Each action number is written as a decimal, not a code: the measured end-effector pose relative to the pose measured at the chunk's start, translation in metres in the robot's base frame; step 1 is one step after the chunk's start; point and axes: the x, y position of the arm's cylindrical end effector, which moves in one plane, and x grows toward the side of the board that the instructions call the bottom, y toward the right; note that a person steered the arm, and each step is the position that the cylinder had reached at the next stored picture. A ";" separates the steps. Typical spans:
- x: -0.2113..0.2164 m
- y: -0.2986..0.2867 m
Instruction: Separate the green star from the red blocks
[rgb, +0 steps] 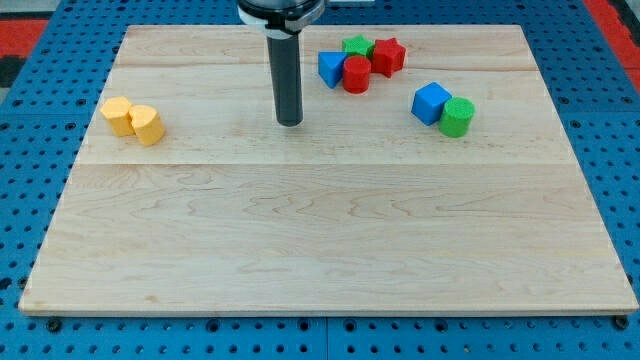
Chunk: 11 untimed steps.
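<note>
The green star (355, 46) sits near the view's top, right of centre, in a tight cluster. It touches a red star-like block (388, 56) on its right and a red cylinder (356, 75) just below it. A blue block (331, 68) sits at the cluster's left. My tip (289, 122) is on the board to the left of and below this cluster, apart from every block.
A blue cube (432, 102) and a green cylinder (457, 117) sit together at the view's right. Two yellow blocks (118, 115) (147, 125) sit together at the left. The wooden board (320, 250) lies on a blue pegboard surface.
</note>
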 end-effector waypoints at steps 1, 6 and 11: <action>-0.041 -0.014; -0.085 0.103; 0.052 0.022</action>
